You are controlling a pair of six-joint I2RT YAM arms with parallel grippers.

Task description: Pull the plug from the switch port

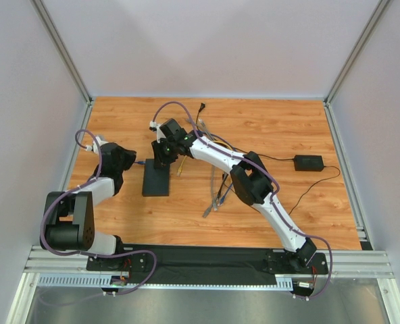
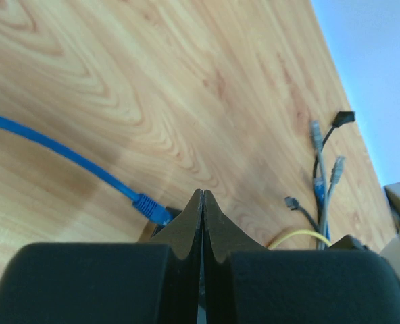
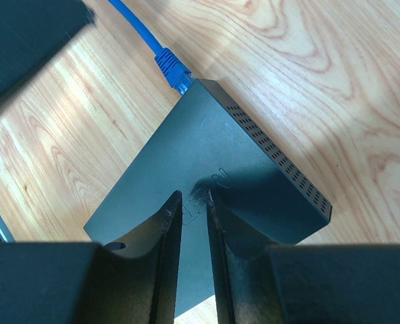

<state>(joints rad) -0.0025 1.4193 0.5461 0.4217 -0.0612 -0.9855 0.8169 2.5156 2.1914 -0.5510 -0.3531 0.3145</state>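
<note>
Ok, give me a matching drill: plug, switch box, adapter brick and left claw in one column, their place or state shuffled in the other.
Things:
1. plug
2. switch box
3. adapter brick
4. left claw

Place or state:
A. shut, holding nothing
B. alone near the right side of the table
C. blue, at a far corner of the switch box
D. lying flat under the right claw

Pairs: 1-C, 2-D, 3-B, 4-A.

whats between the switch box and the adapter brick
Top view: the right arm and loose grey cables lie between the switch box and the adapter brick.
</note>
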